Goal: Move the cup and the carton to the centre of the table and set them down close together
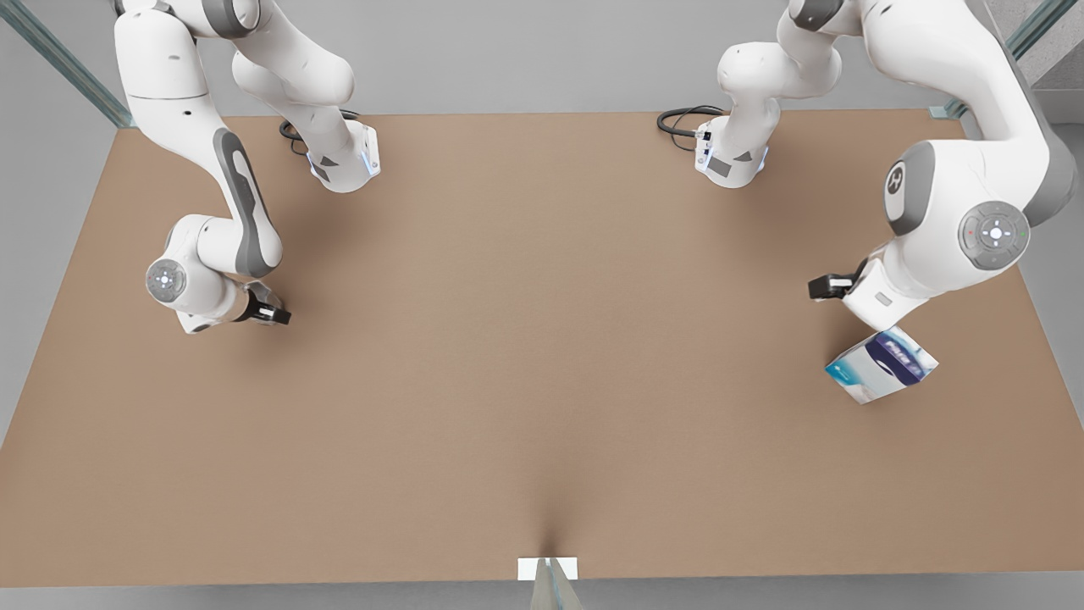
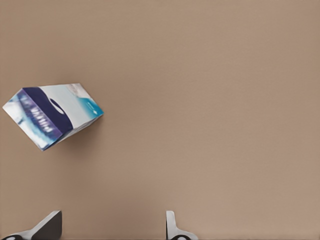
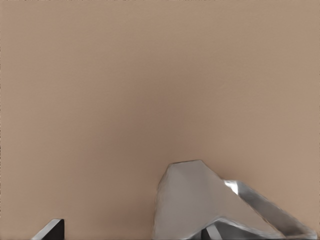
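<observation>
While the carton (image 1: 882, 365) lies near the front view's right table (image 1: 508, 381) edge | left gripper (image 2: 112, 230) above, jaws wide | right gripper (image 3: 135, 232) jaws around cup (image 3: 200, 205).

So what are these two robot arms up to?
Nothing is gripped yet. The left hand, open, hovers near the carton toward the front view's right of the brown table. The right hand, also open, is right at the grey cup on the other side. Neither thing is at the centre.
</observation>
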